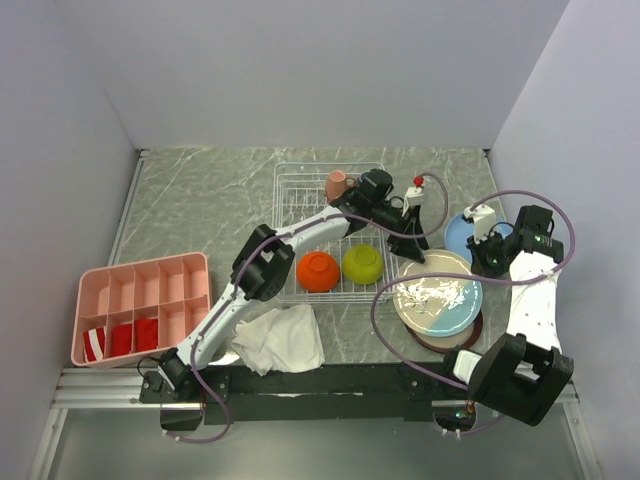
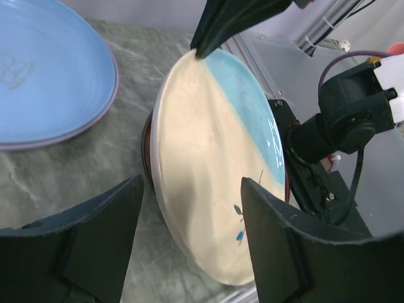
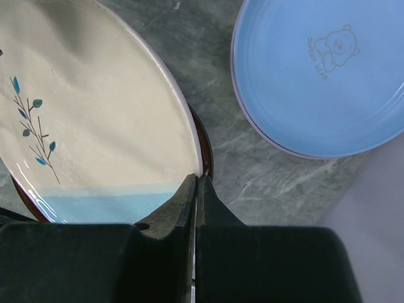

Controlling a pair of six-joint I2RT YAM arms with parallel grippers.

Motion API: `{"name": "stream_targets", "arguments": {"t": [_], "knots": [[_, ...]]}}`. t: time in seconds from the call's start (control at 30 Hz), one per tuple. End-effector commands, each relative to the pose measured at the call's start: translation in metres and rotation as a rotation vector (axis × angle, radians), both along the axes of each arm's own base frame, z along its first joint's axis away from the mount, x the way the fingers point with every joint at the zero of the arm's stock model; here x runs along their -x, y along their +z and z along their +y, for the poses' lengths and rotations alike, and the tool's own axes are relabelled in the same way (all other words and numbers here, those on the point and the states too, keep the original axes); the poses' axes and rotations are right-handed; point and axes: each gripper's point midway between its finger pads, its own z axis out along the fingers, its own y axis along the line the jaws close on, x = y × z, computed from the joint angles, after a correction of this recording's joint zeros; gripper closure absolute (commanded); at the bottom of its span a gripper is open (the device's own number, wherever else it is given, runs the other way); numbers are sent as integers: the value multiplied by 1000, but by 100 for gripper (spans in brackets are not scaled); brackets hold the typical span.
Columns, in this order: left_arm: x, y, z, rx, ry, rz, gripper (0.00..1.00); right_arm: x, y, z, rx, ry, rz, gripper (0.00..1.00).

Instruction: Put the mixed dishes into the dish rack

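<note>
On light-blue plate [image 3: 303, 107], faint bear print [image 3: 334, 45]

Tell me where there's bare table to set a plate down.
Bare table lies left of the dish rack, behind the pink tray. Crowded on the right: cream-and-blue plate, light-blue plate, left gripper, right gripper.

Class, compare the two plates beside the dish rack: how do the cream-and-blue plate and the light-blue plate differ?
The cream-and-blue plate looks larger than the light-blue plate. The cream-and-blue plate has a leafy twig and a blue band; the light-blue plate is one colour with a faint bear outline. Both are round and outside the dish rack, but only the light-blue plate lies on the table; the right gripper holds the other up, tilted.
</note>
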Motion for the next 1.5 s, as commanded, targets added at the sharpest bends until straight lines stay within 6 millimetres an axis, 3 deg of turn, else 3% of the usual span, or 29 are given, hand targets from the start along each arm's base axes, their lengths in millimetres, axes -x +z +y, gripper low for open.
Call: {"name": "stream_targets", "arguments": {"t": [0.0, 0.27, 0.43, 0.53, 0.57, 0.6, 0.63, 0.67, 0.8, 0.83, 0.87, 0.93, 1.03, 1.47], "knots": [[13, -8, -9, 24, -54, -5, 33, -3, 10, 5, 12, 48, -73, 100], [7, -18, -29, 34, -5, -6, 46, -7, 15, 7, 4, 62, -98, 100], [-2, -18, -42, 25, 59, -116, 43, -11, 25, 11, -11, 85, -124, 100], [4, -21, -36, -16, 63, -147, 37, -13, 28, 14, -26, 88, -127, 100], [5, -6, -34, 12, 62, -188, 36, -14, 28, 13, -27, 80, -128, 100], [5, -3, -32, 10, 74, -186, 36, -14, 26, 12, -27, 75, -122, 100], [7, -13, -28, 5, 78, -180, 36, -12, 22, 12, -25, 72, -114, 100], [7, -1, -25, 20, 83, -193, 35, -13, 20, 11, -22, 69, -117, 100], [2, 8, -25, 16, 119, -127, 31, -12, 8, 10, -32, 52, -95, 100], [1, 21, -29, 40, 110, -142, 31, -12, 8, 10, -33, 48, -95, 100], [3, 13, -30, 31, 86, -126, 30, -14, 10, 10, -30, 49, -107, 100], [0, 24, -35, 49, 88, -141, 32, -16, 14, 10, -28, 49, -122, 100], [-2, 19, -38, 63, 85, -158, 38, -18, 25, 10, -18, 64, -150, 100], [37, 19, -41, 46, -30, -125, 56, -18, 53, 20, -16, 114, -233, 100]]}}
